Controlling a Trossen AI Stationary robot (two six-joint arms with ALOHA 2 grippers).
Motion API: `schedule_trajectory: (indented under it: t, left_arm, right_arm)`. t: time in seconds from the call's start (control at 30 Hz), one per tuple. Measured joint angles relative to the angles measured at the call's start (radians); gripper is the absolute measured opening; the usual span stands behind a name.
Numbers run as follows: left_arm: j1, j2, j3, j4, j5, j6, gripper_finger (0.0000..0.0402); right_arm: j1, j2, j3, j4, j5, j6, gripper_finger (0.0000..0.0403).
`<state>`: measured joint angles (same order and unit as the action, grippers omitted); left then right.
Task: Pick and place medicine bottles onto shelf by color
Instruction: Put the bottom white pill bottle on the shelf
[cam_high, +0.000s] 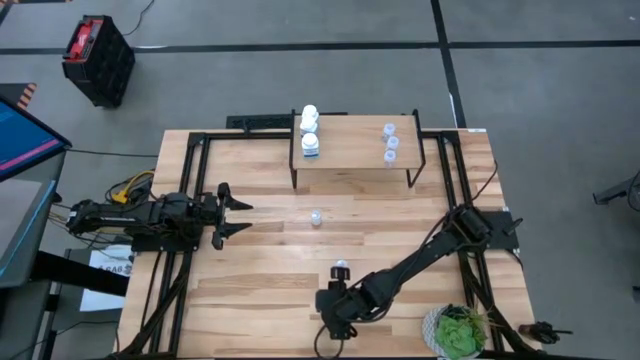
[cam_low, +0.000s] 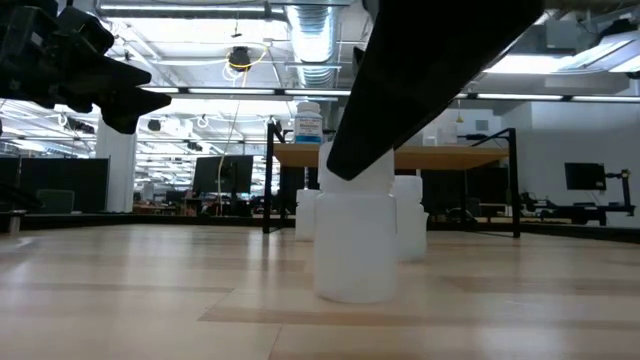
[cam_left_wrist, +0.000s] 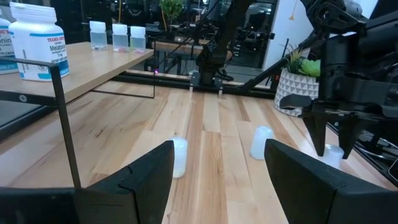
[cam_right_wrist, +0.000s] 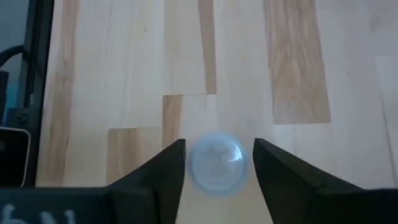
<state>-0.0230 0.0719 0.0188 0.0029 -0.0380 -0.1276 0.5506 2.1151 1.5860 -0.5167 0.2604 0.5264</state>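
The shelf (cam_high: 350, 150) stands at the table's far middle on thin black legs. Three white medicine bottles (cam_high: 310, 130) stand at its left end and three pale translucent ones (cam_high: 390, 142) at its right end. More pale bottles stand upright on the table: one in the middle (cam_high: 316, 217) and one nearer the front edge (cam_right_wrist: 216, 160). My right gripper (cam_right_wrist: 219, 146) slants down over that nearer bottle (cam_high: 341, 268), open, one finger on each side with a narrow gap to each. My left gripper (cam_high: 240, 215) waits open and level at the table's left.
A potted green plant (cam_high: 458, 330) stands at the near right corner beside the right arm's base. In the left wrist view a further pale bottle (cam_left_wrist: 261, 142) stands between the middle one (cam_left_wrist: 179, 155) and the right gripper (cam_left_wrist: 329, 146). Bare planks lie left of the bottles.
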Motion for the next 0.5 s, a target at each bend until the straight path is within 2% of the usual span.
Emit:
schedule_trajectory:
  t: [0.33,0.5]
  left_arm:
    - [0.000,0.000,0.000,0.000,0.000,0.000,0.0238]
    - [0.000,0.000,0.000,0.000,0.000,0.000,0.0238]
  right_arm:
    - [-0.009,-0.002,0.000,0.004,0.001,0.044,0.0144]
    - [-0.032,-0.068,0.000,-0.026,0.000,0.038,0.0129]
